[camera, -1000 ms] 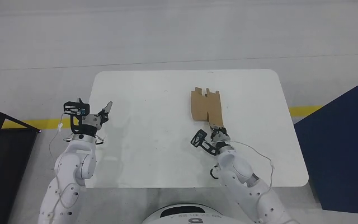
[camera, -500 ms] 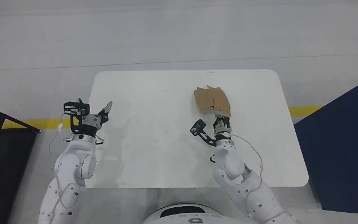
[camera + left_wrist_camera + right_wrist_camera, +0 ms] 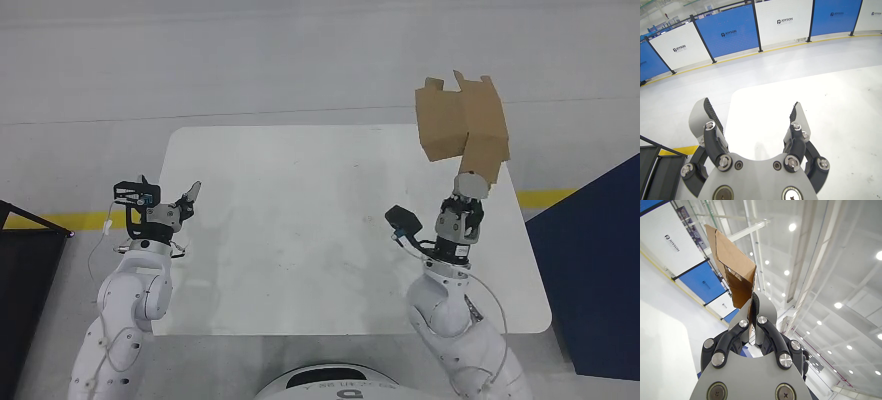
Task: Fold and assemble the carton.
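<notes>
The right gripper (image 3: 753, 303), clamped on 1 edge of the flattened carton (image 3: 730, 272), holds it upright above the far right corner of the table (image 3: 300, 250); pickup looks done, and opening it next probably needs the wide-open, empty left gripper (image 3: 751, 111).

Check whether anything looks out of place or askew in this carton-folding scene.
Yes: the brown cardboard carton is off the white table. It is held aloft and tilted, pinched by one edge in the right gripper. It looks only partly opened, not squared into a box. The open left gripper holds nothing.
</notes>
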